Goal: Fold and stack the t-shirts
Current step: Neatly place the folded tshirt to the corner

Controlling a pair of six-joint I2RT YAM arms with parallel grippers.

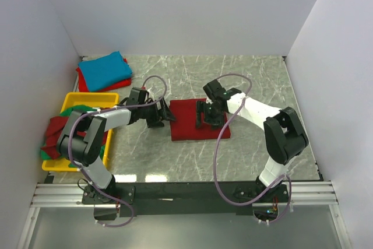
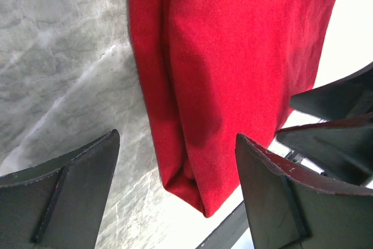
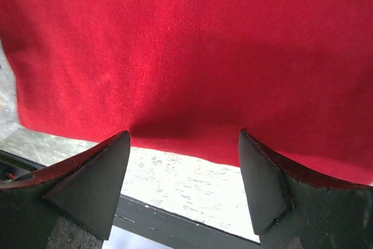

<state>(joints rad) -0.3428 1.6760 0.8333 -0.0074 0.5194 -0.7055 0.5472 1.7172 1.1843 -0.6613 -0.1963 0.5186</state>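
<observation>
A dark red t-shirt lies folded into a rectangle mid-table. My left gripper is low at its left edge, open; in the left wrist view the folded corner of the red shirt lies between the spread fingers, untouched. My right gripper hovers over the shirt's right half, open. In the right wrist view the red shirt fills the top, with its near edge crossing between the fingertips. A turquoise t-shirt lies on another red one at the back left.
A yellow tray at the left holds a crumpled red shirt and a green shirt that spill over its side. White walls close in the left, back and right. A black rail runs along the near table edge.
</observation>
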